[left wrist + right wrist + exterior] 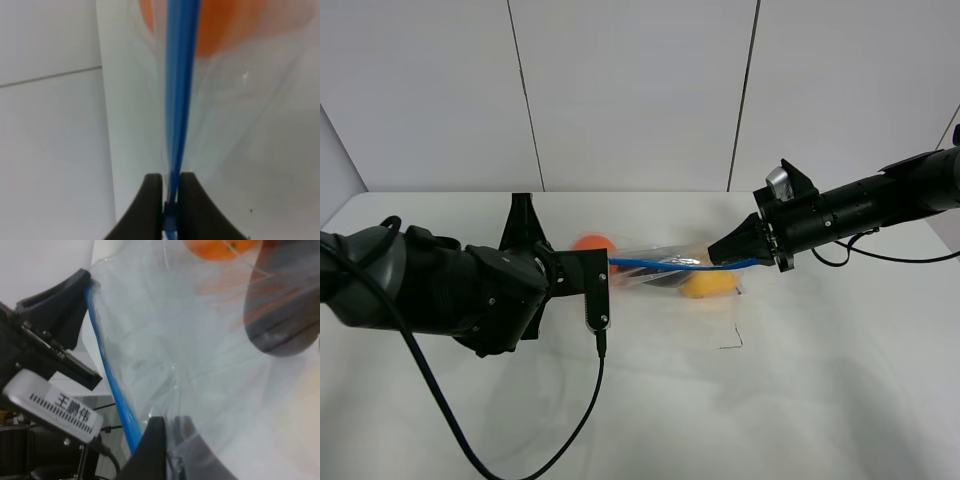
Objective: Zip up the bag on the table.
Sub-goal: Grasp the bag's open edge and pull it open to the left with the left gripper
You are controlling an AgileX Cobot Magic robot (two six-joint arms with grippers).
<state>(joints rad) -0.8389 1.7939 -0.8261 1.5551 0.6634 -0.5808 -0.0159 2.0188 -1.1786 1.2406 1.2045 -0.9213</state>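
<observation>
The clear bag (670, 285) lies mid-table (800, 400), its blue zipper strip (660, 265) pulled taut between both grippers. Orange (592, 243) and yellow (708, 285) fruits show through it. My left gripper (607, 266) is shut on the strip's left end; in the left wrist view its fingers (156, 202) pinch the blue strip (177, 100). My right gripper (716, 258) is shut on the bag's edge near the strip's right end. The right wrist view shows its fingertips (152, 450) closed on clear plastic beside the strip (107, 375), with the left gripper (55, 315) beyond.
A black cable (585, 410) trails from the left arm over the table's front. Grey wall panels (630, 90) stand behind the table's far edge. Another cable (880, 258) hangs under the right arm.
</observation>
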